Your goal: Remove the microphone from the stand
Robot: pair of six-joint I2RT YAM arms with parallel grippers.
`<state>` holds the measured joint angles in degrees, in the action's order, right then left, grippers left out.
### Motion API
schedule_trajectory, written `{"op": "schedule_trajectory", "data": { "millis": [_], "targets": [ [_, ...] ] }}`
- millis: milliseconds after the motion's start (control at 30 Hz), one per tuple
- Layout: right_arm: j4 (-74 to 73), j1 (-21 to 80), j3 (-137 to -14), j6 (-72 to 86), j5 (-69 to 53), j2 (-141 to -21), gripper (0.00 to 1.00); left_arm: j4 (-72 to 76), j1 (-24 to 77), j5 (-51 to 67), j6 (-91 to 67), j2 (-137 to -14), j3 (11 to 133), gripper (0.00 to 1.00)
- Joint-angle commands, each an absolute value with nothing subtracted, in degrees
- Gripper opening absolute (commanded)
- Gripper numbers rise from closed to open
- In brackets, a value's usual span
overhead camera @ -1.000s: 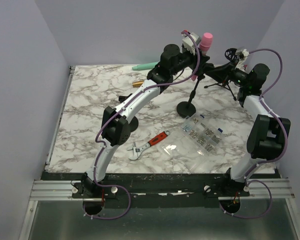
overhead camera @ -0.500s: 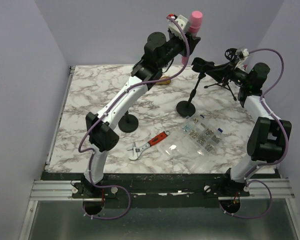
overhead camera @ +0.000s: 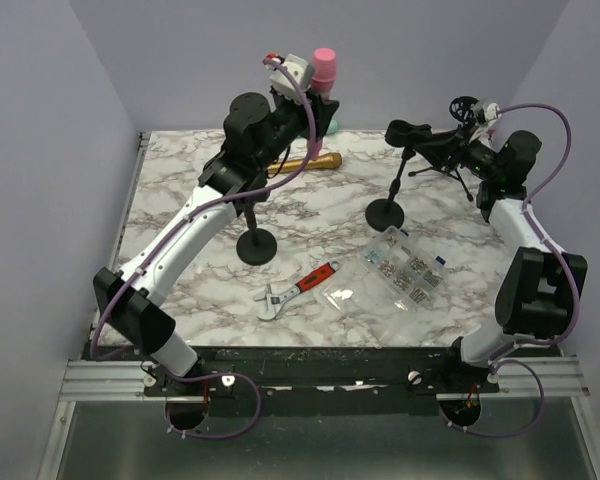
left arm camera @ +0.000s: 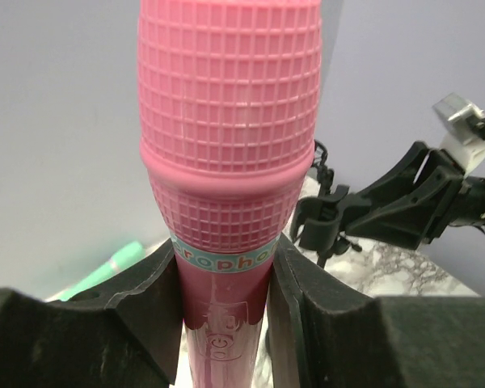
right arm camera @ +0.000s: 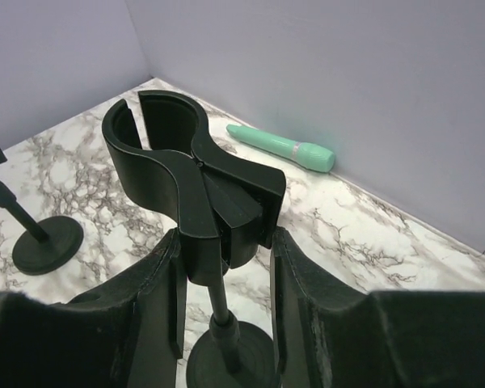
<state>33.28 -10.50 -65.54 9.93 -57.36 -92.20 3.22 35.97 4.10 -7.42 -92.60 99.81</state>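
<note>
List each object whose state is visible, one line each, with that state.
stand clip, empty
pink microphone, held aloft, out of the stand clip
left gripper, shut on the pink microphone
right gripper, shut on the stand clip
green microphone, lying flat

The microphone (left arm camera: 226, 162) is bubblegum pink, its head moulded in a fine grid, with a pale blue lettered band below. The stand (right arm camera: 196, 174) is plain black, the table (overhead camera: 180, 190) white marble veined grey, the spare mic (right arm camera: 283, 147) mint green, the wrench (overhead camera: 298, 289) red-handled and the walls (overhead camera: 60, 120) lavender.
</note>
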Motion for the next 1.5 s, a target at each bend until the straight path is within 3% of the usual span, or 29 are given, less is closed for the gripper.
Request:
{"op": "schedule_trajectory", "data": {
  "millis": [0,133,267,300,433,533,600,967,1167,1467],
  "targets": [
    [32.5,-9.9,-62.0,8.3,-55.0,-89.4,0.00,5.4,34.3,5.9,-11.6,-83.5,91.1,0.00],
    [29.9,-9.0,-59.2,6.1,-52.6,-86.9,0.00,5.1,34.2,7.5,-11.2,-78.4,85.8,0.00],
    [27.0,-8.0,-58.3,4.3,-50.9,-85.1,0.12,5.6,33.8,8.8,-11.1,-74.4,82.0,0.00],
    [27.1,-8.0,-58.0,4.5,-50.9,-84.9,0.18,5.7,33.6,9.0,-11.1,-73.6,81.4,0.00],
    [27.9,-7.9,-56.9,6.2,-49.2,-83.4,0.56,5.9,33.0,10.3,-10.9,-71.2,79.4,0.00],
    [28.6,-8.0,-55.7,7.6,-46.8,-81.7,0.75,5.8,32.5,11.5,-10.9,-69.8,78.5,0.00],
    [27.7,-7.9,-55.9,8.7,-45.4,-80.7,0.98,6.0,32.1,12.6,-10.7,-68.9,78.0,0.00],
    [6.8,-8.0,-65.0,17.1,-38.7,-76.6,1.00,4.6,31.4,15.2,-10.0,-60.5,71.8,0.00],
    [-3.1,-8.0,-71.6,35.8,-29.0,-77.5,1.00,4.9,31.5,13.3,-8.5,-54.8,65.7,0.00],
    [-6.6,-4.6,-77.9,43.2,-27.6,-84.0,1.00,9.0,32.5,15.8,-9.1,-50.7,60.8,0.00]
  ]
}}
